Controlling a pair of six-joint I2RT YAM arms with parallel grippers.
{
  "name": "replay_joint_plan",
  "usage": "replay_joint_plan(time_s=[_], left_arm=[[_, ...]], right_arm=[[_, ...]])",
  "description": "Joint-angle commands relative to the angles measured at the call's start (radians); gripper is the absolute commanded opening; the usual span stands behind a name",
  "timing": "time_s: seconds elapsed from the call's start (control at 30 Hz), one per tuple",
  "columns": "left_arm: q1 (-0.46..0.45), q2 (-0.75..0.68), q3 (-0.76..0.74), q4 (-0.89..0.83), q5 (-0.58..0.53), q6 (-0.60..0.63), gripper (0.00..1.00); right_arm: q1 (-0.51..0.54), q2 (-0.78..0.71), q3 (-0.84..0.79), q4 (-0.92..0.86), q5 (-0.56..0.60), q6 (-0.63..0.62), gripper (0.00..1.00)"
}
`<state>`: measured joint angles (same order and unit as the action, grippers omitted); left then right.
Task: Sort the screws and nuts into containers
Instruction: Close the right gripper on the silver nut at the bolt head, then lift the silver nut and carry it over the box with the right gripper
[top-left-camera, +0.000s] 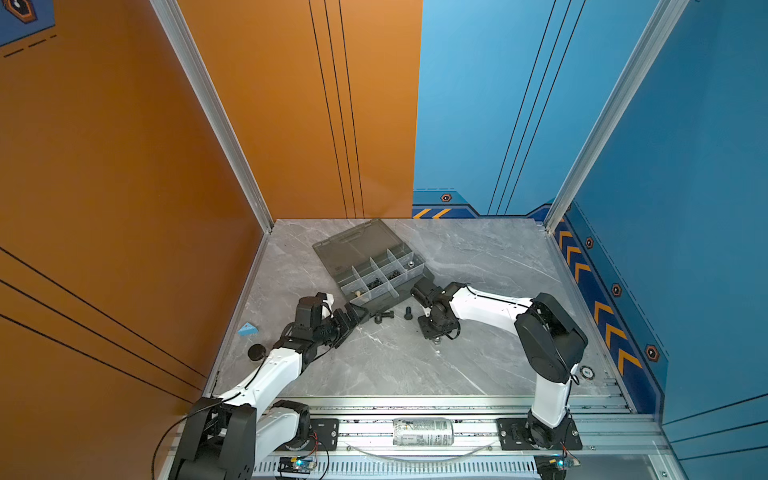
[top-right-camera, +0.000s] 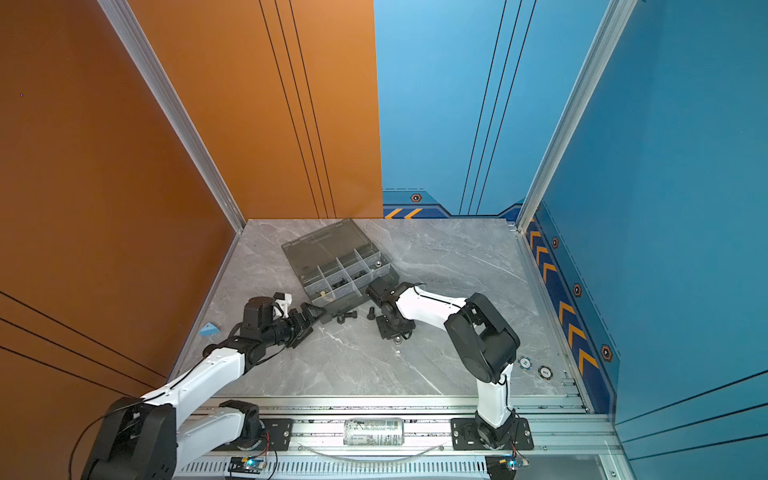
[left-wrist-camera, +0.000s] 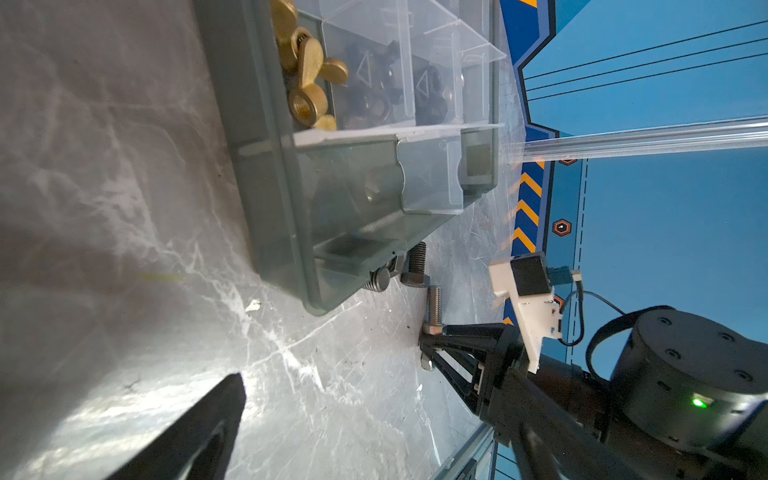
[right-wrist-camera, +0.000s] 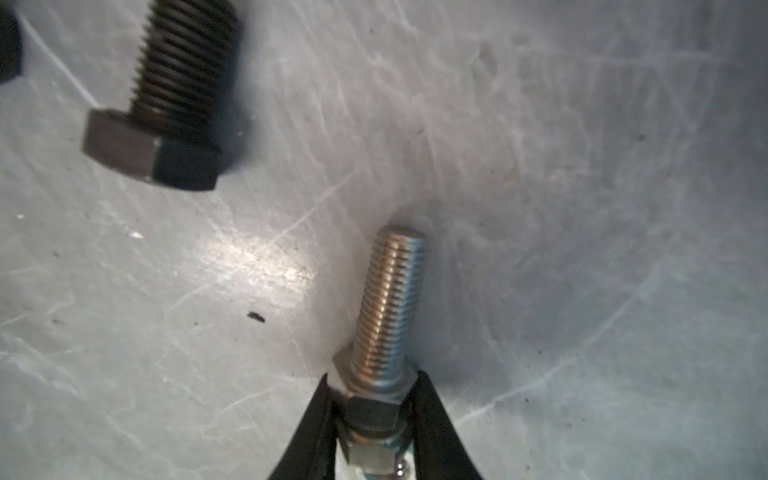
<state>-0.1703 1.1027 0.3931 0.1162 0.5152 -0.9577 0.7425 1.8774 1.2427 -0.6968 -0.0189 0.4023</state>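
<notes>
A shiny silver screw (right-wrist-camera: 392, 299) lies flat on the grey marble table (right-wrist-camera: 582, 187), outside the smoky-grey organizer box (left-wrist-camera: 353, 195) and near its front wall. Its thread points toward the box. The right gripper (right-wrist-camera: 374, 384) reaches down over the screw, and its two black fingers pinch the hex head from both sides. Behind the head, between the fingers, sit a dark hex piece (right-wrist-camera: 370, 411) and a silver hex piece (right-wrist-camera: 374, 453), probably nuts. A short black screw (right-wrist-camera: 166, 104) lies closer to the box. Inside the box, brass wing nuts (left-wrist-camera: 307, 70) fill an end compartment, with black nuts (left-wrist-camera: 430, 83) in compartments beside it. The left gripper (top-left-camera: 351, 316) hovers at the box's near corner with nothing visible in it. Its fingers are wide apart.

The step in hand looks like lifting the silver screw. Only the head is gripped, so the long thread may swing. A slow, straight lift that leaves the hex pieces behind seems wise.
</notes>
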Motion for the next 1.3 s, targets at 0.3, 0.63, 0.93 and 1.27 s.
replay_joint_plan(time_s=[0.3, 0.63, 0.93, 1.27], left_arm=[[0.001, 0.000, -0.003, 0.010, 0.019, 0.016, 0.98], [0.000, 0.013, 0.007, 0.020, 0.025, 0.016, 0.98], [-0.014, 0.011, 0.021, 0.022, 0.015, 0.006, 0.98], [-0.035, 0.022, 0.029, 0.026, 0.010, 0.003, 0.98]], right_arm=[[-0.114, -0.168, 0.041, -0.010, -0.115, -0.099, 0.13], [-0.193, -0.059, 0.302, 0.033, -0.132, -0.182, 0.13], [-0.213, 0.230, 0.655, 0.074, -0.072, -0.193, 0.14], [-0.226, 0.485, 0.903, 0.090, -0.072, -0.128, 0.16]])
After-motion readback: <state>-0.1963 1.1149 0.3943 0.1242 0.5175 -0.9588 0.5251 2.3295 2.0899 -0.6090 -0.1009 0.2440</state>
